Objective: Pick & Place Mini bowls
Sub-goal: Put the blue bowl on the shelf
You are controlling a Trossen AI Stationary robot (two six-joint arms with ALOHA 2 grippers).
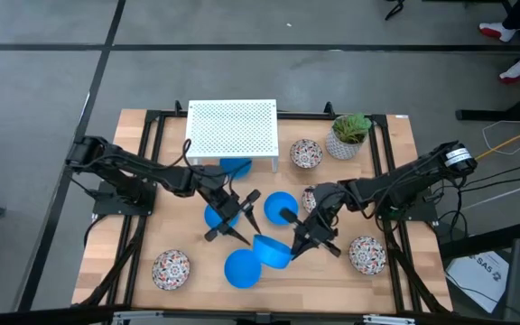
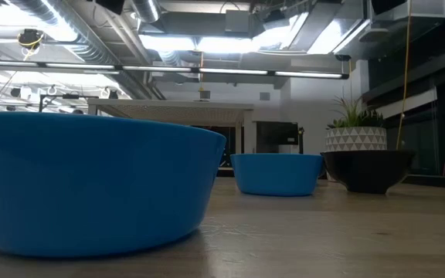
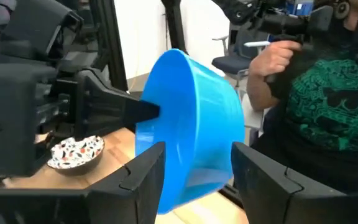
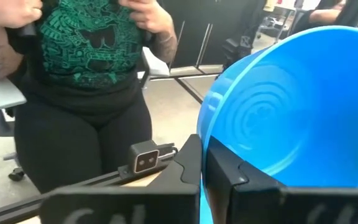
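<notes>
My right gripper (image 1: 298,240) is shut on a plain blue mini bowl (image 1: 272,251) at the table's near middle; the bowl is tipped on its side (image 3: 191,130). My left gripper (image 1: 242,227) is open just left of it. In the left wrist view its two fingers (image 3: 146,171) stand on either side of the bowl's lower part; I cannot tell whether they touch. Other blue bowls sit upright on the table (image 1: 242,269), (image 1: 281,206), (image 1: 215,215), and one (image 1: 236,167) sits under the white rack. Floral bowls sit on the table (image 1: 171,269), (image 1: 366,255), (image 1: 306,153). My right gripper pinches the blue bowl's rim (image 4: 209,134), with one finger (image 4: 235,171) inside the bowl and the other (image 4: 188,163) outside against its wall. The fingers come from the table's right, slanting down. The bowl is tilted steeply, its opening toward my right arm.
A white perforated rack (image 1: 233,131) stands at the far middle, with a potted plant (image 1: 348,135) to its right. A fourth floral bowl (image 1: 311,195) is partly hidden by my right arm. A person in a dark green-printed shirt (image 4: 92,50) stands beyond the table's near edge.
</notes>
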